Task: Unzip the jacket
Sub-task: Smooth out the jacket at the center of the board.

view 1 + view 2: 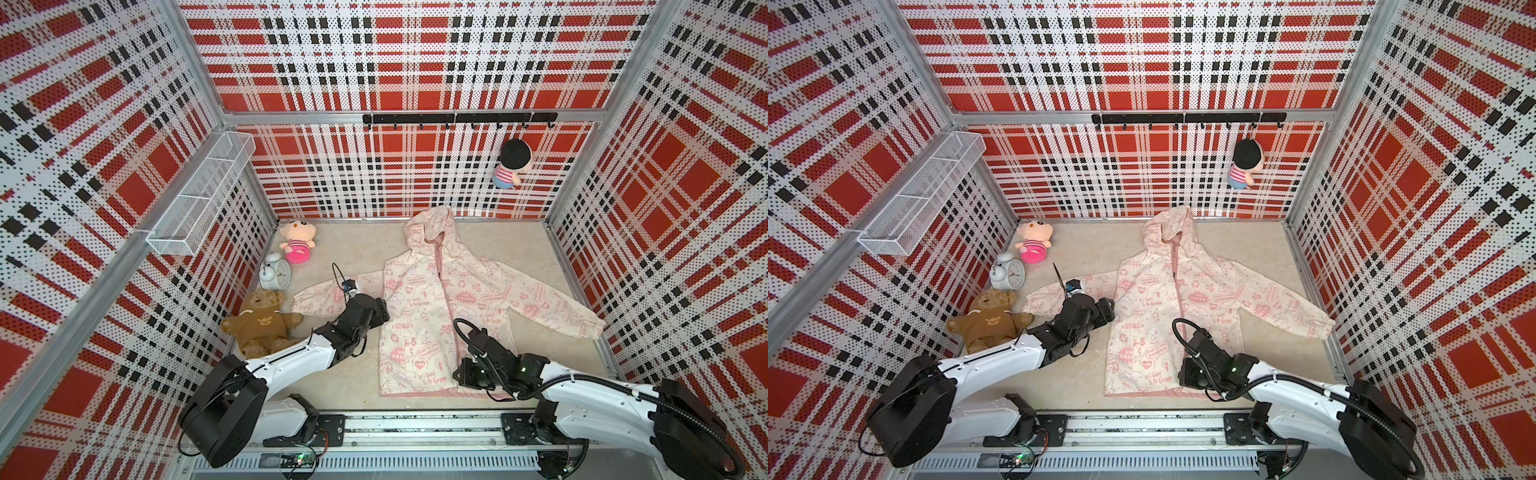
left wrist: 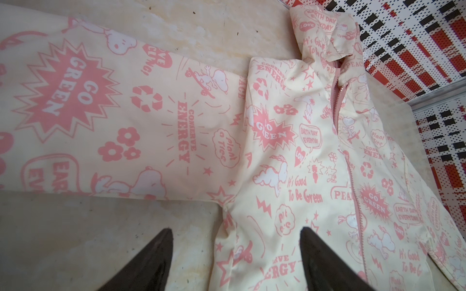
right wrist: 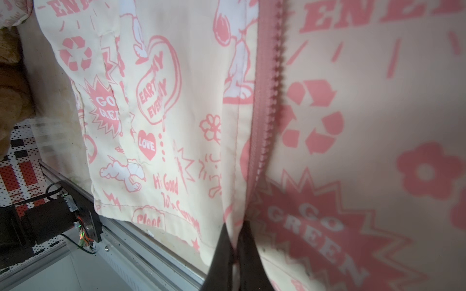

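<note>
The jacket (image 1: pixel 415 324) lies flat mid-desk (image 1: pixel 353 245), hood toward the back wall (image 1: pixel 374 174), sleeves spread to both sides. Along the left wall (image 1: pixel 232 249), front to back: teddy bear (image 1: pixel 259 322), alarm clock (image 1: pixel 275 272), plush doll (image 1: pixel 297 243). Another doll (image 1: pixel 511 164) hangs from the hook rail (image 1: pixel 457 118) behind.

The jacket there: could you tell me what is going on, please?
Two robot arms are working on the jacket, laid flat. The right claw is pinched shut on its fabric by the lower end of the zipper. The left claw hangs open over the jacket's side near a sleeve. The zipper looks open below the collar too.
</note>
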`<state>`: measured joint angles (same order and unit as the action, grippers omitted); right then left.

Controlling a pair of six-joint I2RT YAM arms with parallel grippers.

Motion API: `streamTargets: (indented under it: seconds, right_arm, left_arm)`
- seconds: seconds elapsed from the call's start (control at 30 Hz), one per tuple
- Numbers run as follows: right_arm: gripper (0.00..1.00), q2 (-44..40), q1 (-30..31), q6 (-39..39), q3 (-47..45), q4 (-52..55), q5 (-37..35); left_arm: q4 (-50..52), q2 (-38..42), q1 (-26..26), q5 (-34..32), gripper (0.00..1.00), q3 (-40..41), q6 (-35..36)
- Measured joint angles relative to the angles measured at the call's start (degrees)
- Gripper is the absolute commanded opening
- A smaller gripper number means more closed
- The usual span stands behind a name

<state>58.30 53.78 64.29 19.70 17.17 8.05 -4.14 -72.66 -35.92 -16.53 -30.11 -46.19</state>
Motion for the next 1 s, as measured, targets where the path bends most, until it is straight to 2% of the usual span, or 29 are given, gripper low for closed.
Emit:
streamTargets:
  seconds: [0.17, 0.4, 0.77, 0.9, 1.0]
  right_arm:
    - [0.03, 1.86, 2.86, 2.14, -0.07, -3.67, -0.83]
    - [0.02, 3.41, 4.63, 5.88, -4.79, -16.94, -0.35]
    - [0.01, 13.55, 8.70, 9.35, -4.55, -36.39, 1.88]
    - [0.00, 17.07, 9.75, 10.03, -3.89, -40.02, 2.38]
    - [0.00, 17.57, 11.06, 9.46, -1.14, -37.27, 2.05]
  left_arm:
    - [0.00, 0.74, 0.00, 0.00, 0.80, 0.52, 0.00]
    - [0.85, 3.08, 0.00, -0.20, 0.80, 1.20, 0.00]
    - [2.36, 5.40, 0.15, -0.50, 0.80, 1.90, 0.02]
    - [2.82, 6.25, 0.22, -0.70, 0.81, 1.90, 0.11]
    - [3.06, 6.75, 0.26, -0.87, 0.81, 1.90, 0.20]
